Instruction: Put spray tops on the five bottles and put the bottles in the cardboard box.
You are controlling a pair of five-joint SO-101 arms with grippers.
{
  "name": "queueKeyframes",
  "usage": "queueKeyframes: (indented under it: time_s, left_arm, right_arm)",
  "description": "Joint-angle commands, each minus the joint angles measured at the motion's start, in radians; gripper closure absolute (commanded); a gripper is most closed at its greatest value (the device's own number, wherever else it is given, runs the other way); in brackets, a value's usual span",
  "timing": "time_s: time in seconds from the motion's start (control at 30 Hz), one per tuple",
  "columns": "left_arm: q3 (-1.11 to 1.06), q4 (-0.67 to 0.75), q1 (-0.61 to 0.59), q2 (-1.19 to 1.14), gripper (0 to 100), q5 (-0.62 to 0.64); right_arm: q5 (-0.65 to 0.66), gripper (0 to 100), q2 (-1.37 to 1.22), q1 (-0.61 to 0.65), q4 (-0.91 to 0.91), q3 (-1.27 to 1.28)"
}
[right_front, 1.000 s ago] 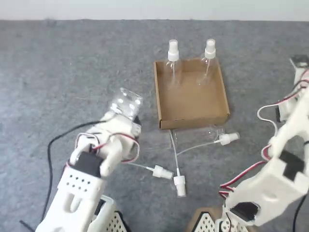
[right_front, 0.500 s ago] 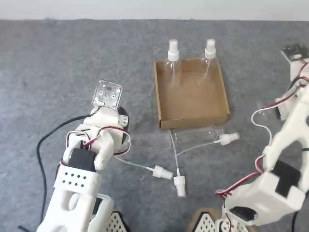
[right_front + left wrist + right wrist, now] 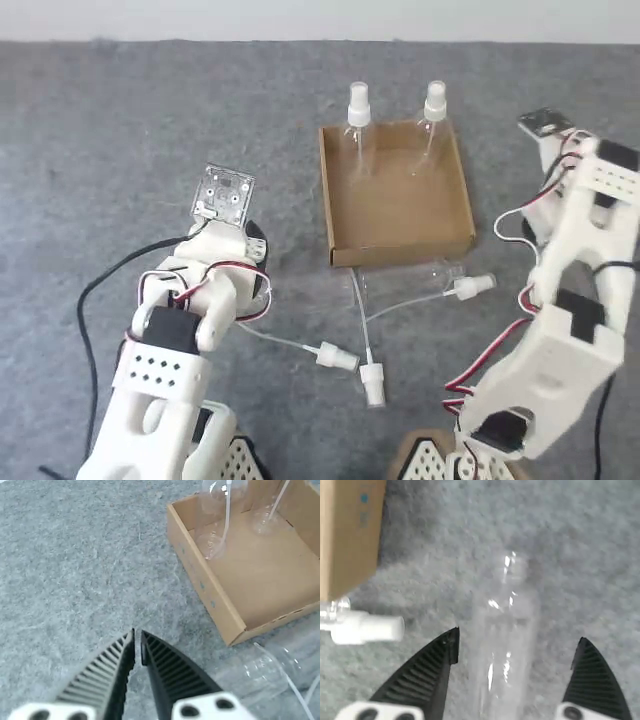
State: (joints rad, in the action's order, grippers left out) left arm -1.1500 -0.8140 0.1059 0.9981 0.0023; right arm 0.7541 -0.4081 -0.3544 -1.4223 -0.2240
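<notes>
Grey carpet underlies everything; our right gripper (image 3: 516, 637) gapes astride a bottle (image 3: 503, 630) lying near the box (image 3: 350, 535); our left gripper (image 3: 137, 636) is clenched, empty; closing off-centre could roll the bottle away.

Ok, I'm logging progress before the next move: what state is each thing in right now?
Left fingers: shut, empty.
Right fingers: open.
Box: open, two bottles inside.
Bottles in box: upright, spray tops on.
Bottle between right fingers: lying, no top.
Bottle in front of box: lying on its side.
Loose spray tops: lying flat, on no bottle.
</notes>
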Motion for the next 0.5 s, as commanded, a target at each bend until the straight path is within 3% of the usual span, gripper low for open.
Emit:
queueKeyframes:
  time_s: [0.0, 0.27, 0.47]
  left_arm:
    - [0.047, 0.025, -0.002, -0.006, 99, 0.009]
    - [0.047, 0.025, -0.002, -0.006, 99, 0.009]
    - [0.047, 0.025, 0.000, -0.006, 99, 0.009]
  right_arm:
    - [-0.031, 69.7, -0.042, -0.001, 0.050, -0.018]
    - [-0.008, 90.0, -0.122, -0.174, 0.104, -0.018]
    - [0.066, 89.6, -0.122, -0.285, 0.105, -0.020]
